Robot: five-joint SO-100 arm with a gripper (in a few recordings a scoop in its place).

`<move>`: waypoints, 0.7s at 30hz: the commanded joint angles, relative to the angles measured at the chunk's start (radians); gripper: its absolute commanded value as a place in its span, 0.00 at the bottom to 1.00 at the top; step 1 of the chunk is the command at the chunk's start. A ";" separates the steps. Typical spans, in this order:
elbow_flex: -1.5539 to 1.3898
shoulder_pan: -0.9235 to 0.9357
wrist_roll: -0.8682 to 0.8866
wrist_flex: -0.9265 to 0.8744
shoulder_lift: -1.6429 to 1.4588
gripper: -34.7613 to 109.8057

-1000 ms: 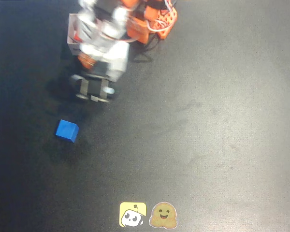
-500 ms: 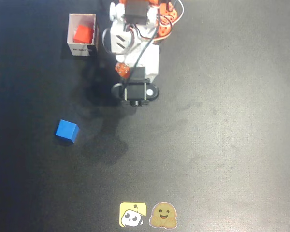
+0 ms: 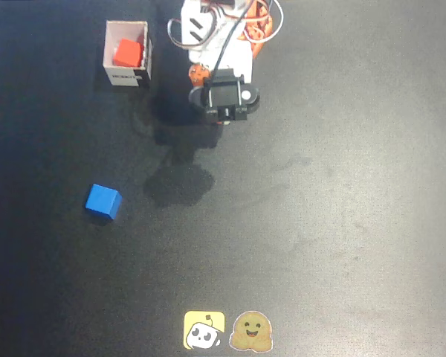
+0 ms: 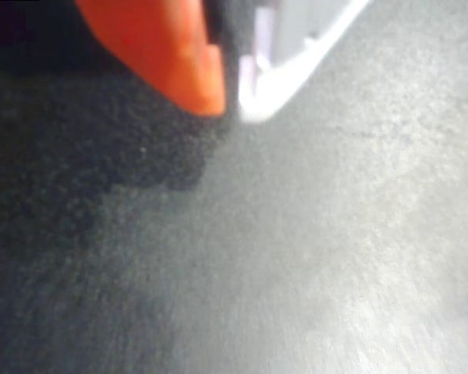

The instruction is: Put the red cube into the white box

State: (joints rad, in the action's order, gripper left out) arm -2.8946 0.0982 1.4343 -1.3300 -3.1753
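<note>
The two-finger gripper (image 4: 230, 105), one orange fingertip and one white, has its tips nearly touching, holding nothing above bare black table (image 3: 320, 223). The small red cube (image 3: 127, 53) sits inside the white cardboard box (image 3: 109, 46) near the table's top edge. The blue cube (image 3: 103, 201) lies well apart.

White arm (image 3: 208, 37), orange joints, black wrist block, white cables, orange-and-white hand (image 4: 230, 97)

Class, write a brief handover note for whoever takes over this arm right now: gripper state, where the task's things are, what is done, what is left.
Gripper: shut, nothing between the orange and white fingertips in the wrist view, above bare black table.
Red cube: inside the white box, top left in the overhead view.
Blue cube: loose on the table, apart from the box.
Done: cube is in the box.
Left: nothing visible for this task.
</note>
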 commanded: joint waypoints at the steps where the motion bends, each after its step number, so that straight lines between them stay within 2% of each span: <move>1: -0.025 0.000 -0.008 -0.002 -0.020 0.24; 21: -0.060 0.005 -0.006 0.003 -0.020 0.24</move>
State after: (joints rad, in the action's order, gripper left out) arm -2.9590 0.0966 1.4343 -1.3300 -3.1907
